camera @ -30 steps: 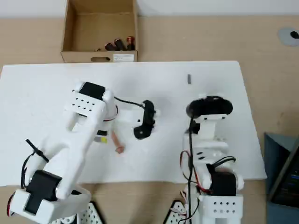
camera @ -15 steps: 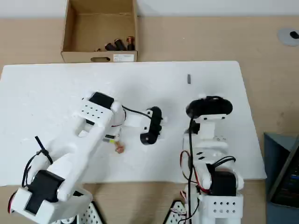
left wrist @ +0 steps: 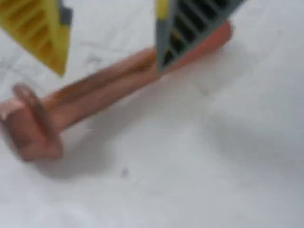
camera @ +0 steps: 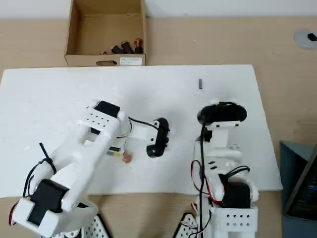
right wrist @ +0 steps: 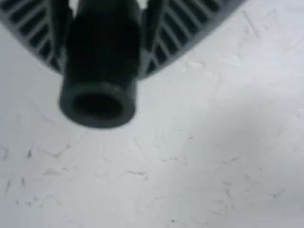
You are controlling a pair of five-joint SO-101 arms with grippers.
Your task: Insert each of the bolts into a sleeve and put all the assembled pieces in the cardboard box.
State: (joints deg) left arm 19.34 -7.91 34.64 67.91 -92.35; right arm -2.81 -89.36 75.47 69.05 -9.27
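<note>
Your left gripper (left wrist: 110, 69) has its fingers spread apart, holding nothing. The copper bolt (left wrist: 95, 102) lies flat on the white sheet (camera: 44, 99), and its shaft runs across the gap between them. The yellow finger (left wrist: 42, 33) hangs beside the shaft near the head, with a strip of sheet between its tip and the bolt. The grey ribbed finger (left wrist: 190, 23) stands in front of the shaft towards the plain end. You cannot tell from the wrist view whether either tip touches the metal.

From above, the bolt (camera: 127, 157) sits well apart from the cardboard box (camera: 105, 60). It lies out from the box's labelled front wall, roughly in line with that wall's right end.

Your right gripper (right wrist: 99, 52) is clenched on a black sleeve (right wrist: 98, 71). A ribbed finger presses each side of it, and its open bore hangs over bare sheet.

A small grey piece lies loose on the sheet, off to the right of the box and a little forward of its front wall. Several assembled pieces (camera: 126, 47) rest inside the box against that front wall, near its right corner.
</note>
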